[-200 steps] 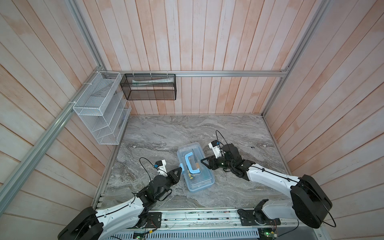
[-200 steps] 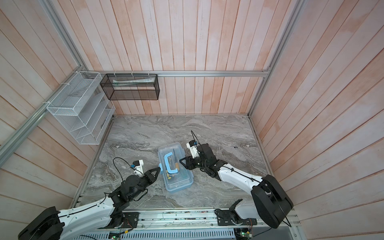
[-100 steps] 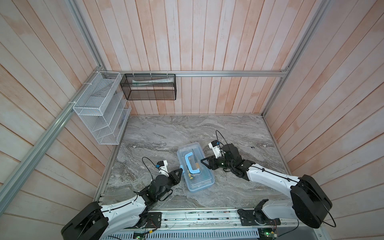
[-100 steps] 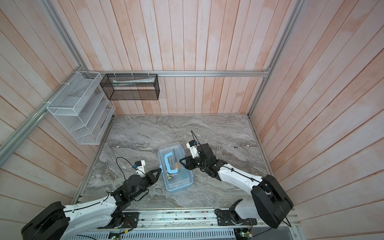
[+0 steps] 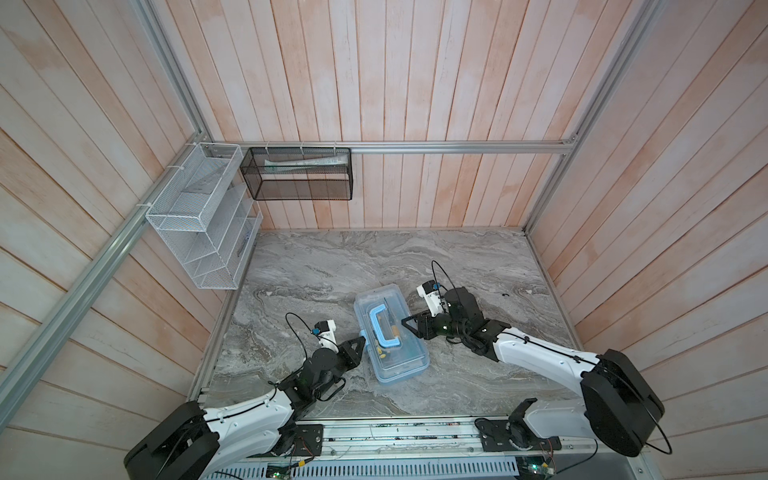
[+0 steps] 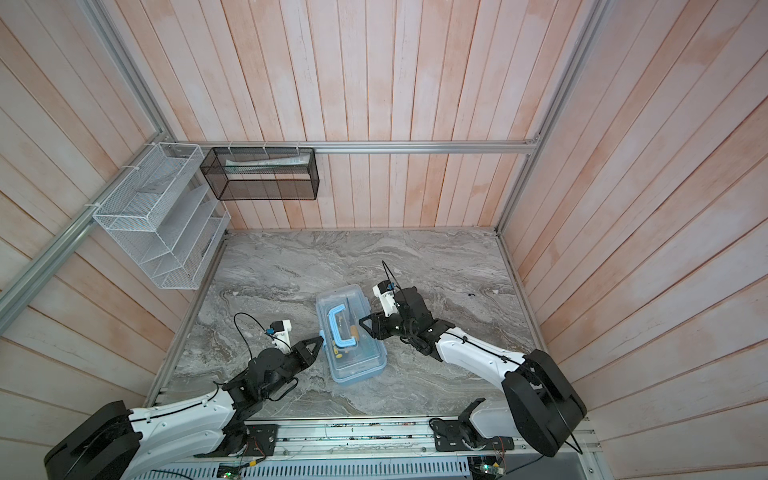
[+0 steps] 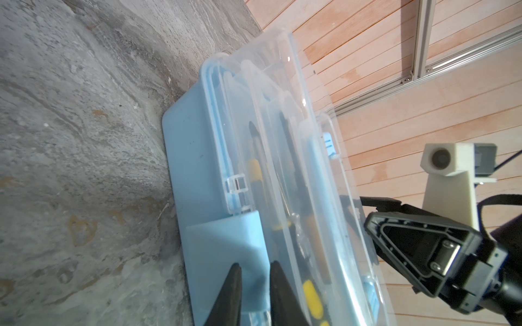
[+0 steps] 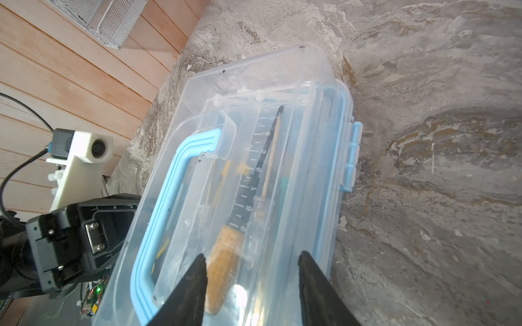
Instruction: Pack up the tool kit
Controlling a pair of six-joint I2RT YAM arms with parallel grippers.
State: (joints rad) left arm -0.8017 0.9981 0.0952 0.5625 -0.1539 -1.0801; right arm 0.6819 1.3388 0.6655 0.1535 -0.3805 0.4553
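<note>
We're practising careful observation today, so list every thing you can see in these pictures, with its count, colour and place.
tool kit case: one, light-blue base with clear lid, middle of table
handle: one, light-blue, on the lid
tools: several, yellow-black and wood-handled, inside the case; count unclear
wire rack: one, white, left wall
mesh basket: one, black, back wall rail
table: one, grey marbled, under the case
left gripper: one, black, part open, at the case's blue latch
right gripper: one, black, open, over the lid
</note>
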